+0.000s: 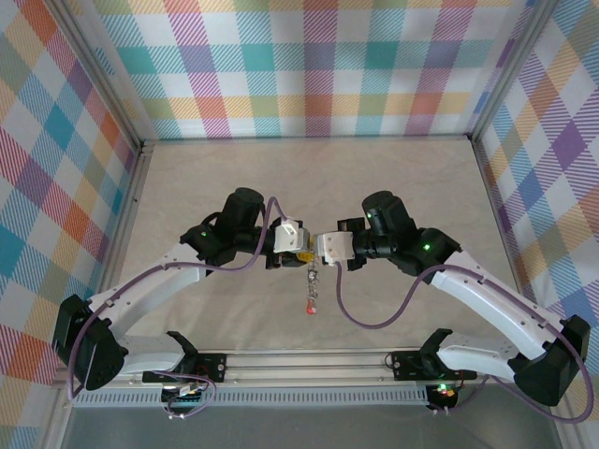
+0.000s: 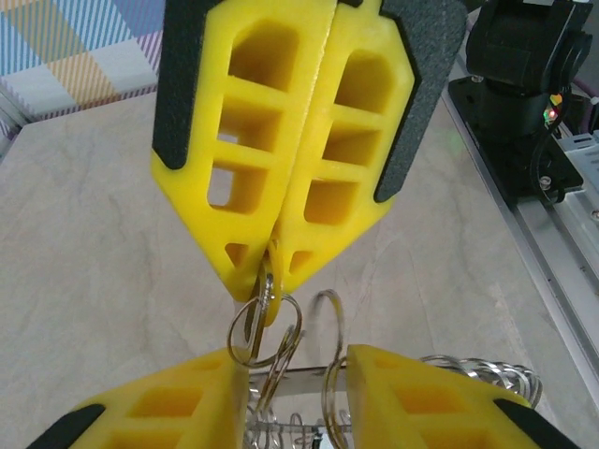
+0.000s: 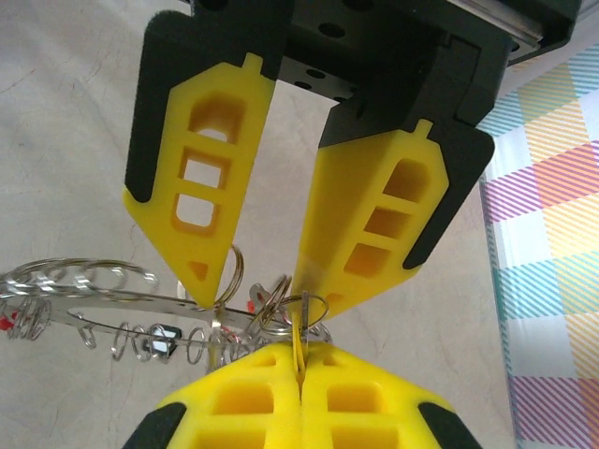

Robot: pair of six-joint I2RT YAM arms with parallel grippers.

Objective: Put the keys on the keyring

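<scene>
Two grippers, tip to tip at mid-table! The right gripper (image 2: 271, 260) is clenched on a thin key with a small ring (image 2: 266, 297) through it. The left gripper (image 3: 262, 290) has its jaws apart around at least three rings, and I cannot tell whether it grips any. One keyring (image 3: 140, 341), a silvery coil, stretches sideways beneath the tips. From overhead, the bunch trails toward the arm bases, with one red key (image 1: 311, 305) at its near end. From up there, any other keys are too small to make out.

White-black arms (image 1: 154, 281), purple cables (image 1: 372, 325), yellow ribbed fingers (image 2: 201, 220).
</scene>
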